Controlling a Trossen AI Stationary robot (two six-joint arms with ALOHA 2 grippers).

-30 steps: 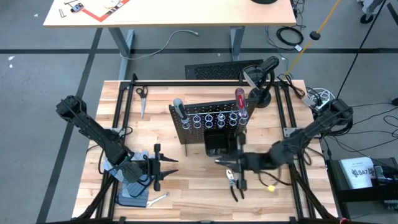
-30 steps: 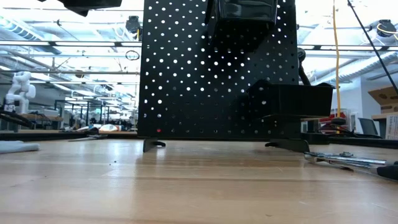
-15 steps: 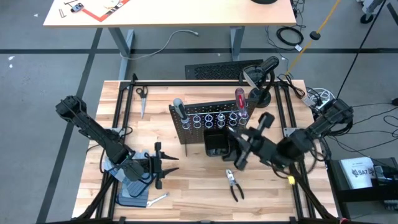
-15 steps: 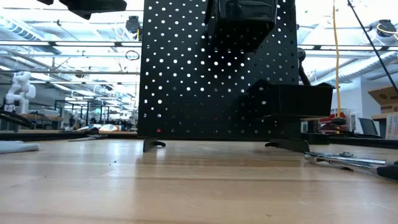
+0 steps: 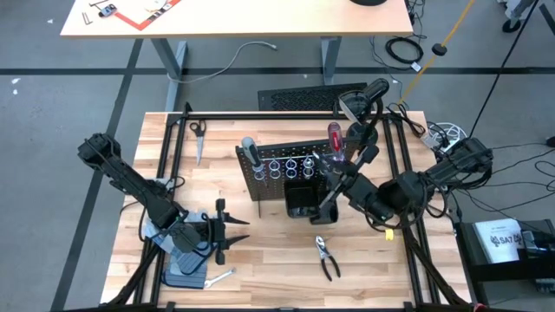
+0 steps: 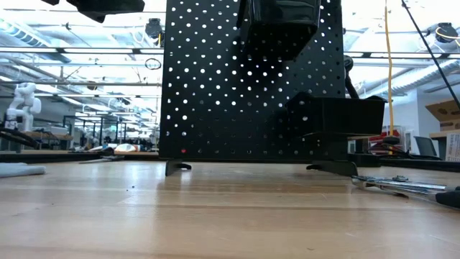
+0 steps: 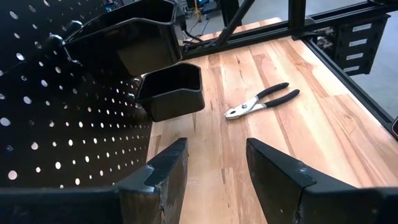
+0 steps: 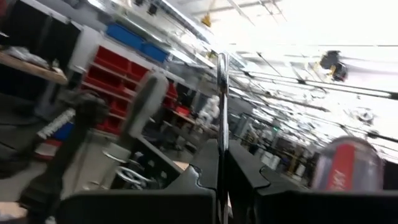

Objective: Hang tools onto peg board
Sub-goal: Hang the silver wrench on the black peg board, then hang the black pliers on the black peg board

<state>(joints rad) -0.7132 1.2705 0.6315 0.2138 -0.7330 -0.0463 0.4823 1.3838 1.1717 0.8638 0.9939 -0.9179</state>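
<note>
The peg board (image 5: 290,169) stands upright at mid-table, with a grey-handled screwdriver (image 5: 249,149) and a red-handled one (image 5: 333,137) in its rings. My right gripper (image 5: 336,176) is raised just right of the board's black bin (image 5: 301,200) and is shut on a thin silver wrench (image 8: 222,93). The pliers (image 5: 326,257) lie flat on the table in front of the board. My left gripper (image 5: 222,230) stands open at the near left, over the gloves (image 5: 186,274), with nothing between its fingers (image 7: 168,171). My right gripper pinches the silver wrench between its two fingers; only the thin edge of its shaft (image 8: 222,134) shows above them. The fingers slant upward from the table's near right toward the peg board. The wrench is lifted clear of the table and sticks out past the fingertips.
Another silver wrench (image 5: 224,276) lies beside the gloves at the near left. Scissors (image 5: 198,132) lie at the far left. A black stand (image 5: 364,121) rises at the far right behind the board. The left wrist view shows bare wood around the pliers (image 7: 261,102).
My right gripper has risen further from high above the pliers and gone toward the far edge, up to the peg board's right end. It has rolled and tipped its fingers upward, carrying the wrench. The pliers have stayed on the table.
</note>
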